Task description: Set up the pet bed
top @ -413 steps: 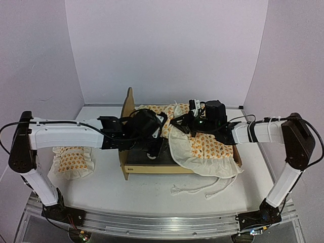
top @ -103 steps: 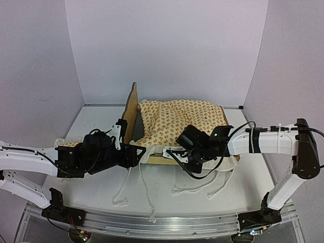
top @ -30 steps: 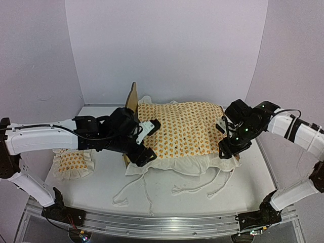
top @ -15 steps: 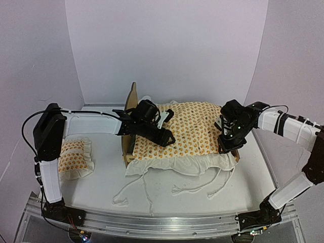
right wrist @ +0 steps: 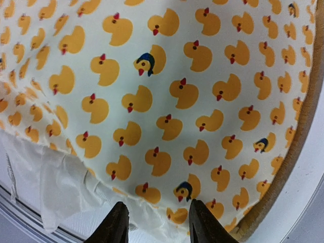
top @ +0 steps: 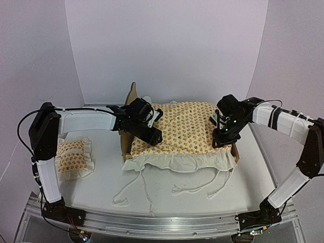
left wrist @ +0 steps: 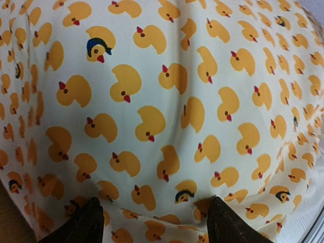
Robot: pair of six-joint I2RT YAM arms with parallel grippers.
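Pressing down on the duck-print mattress cover (top: 187, 126), I have my left hand (left wrist: 154, 223) at the headboard end and my right hand (right wrist: 159, 223) at the footboard end, so the cloth lies flat over the whole base. The pet bed (top: 131, 98) stands mid-bench under the cover, with only its wavy headboard and a strip of footboard (right wrist: 304, 152) showing. Both hands are released, fingers parted with the tips resting on the fabric and no fold pinched that I can see; I judge this is smoothing, not carrying. The ruffle hangs over the near side and the ties (top: 147, 187) trail loose on the bench (top: 91, 195). The pillow (top: 73, 157) waits well apart to the left, probably next.
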